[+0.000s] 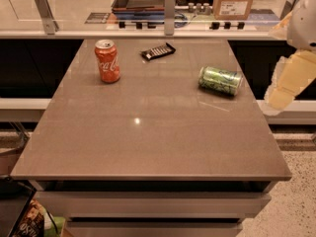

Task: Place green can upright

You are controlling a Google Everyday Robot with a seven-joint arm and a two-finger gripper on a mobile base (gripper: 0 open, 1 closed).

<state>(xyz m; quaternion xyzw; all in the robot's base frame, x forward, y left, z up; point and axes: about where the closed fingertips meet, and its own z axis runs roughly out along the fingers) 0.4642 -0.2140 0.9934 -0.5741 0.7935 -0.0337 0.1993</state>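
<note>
Camera view: the green can (pixel 220 80) lies on its side on the table (pixel 148 147), right of centre in the upper half of the frame. Its long axis runs roughly left to right and its silver end faces right. Nothing touches it.

The gripper (pixel 289 80) shows only as cream-coloured parts at the right edge of the frame, beyond the table's edge and apart from the can. It is spread wide open. It holds nothing that can be seen.

In the upper left of the tabletop a red can (pixel 107 60) stands upright. A dark bar (pixel 158 51) lies flat near the far edge, between the two cans and clear of both.

As I judge it, the task is barely begun. The can has not been grasped, lifted or turned. The reach, the grip, the tilt onto its base and the release are all still to do.
</note>
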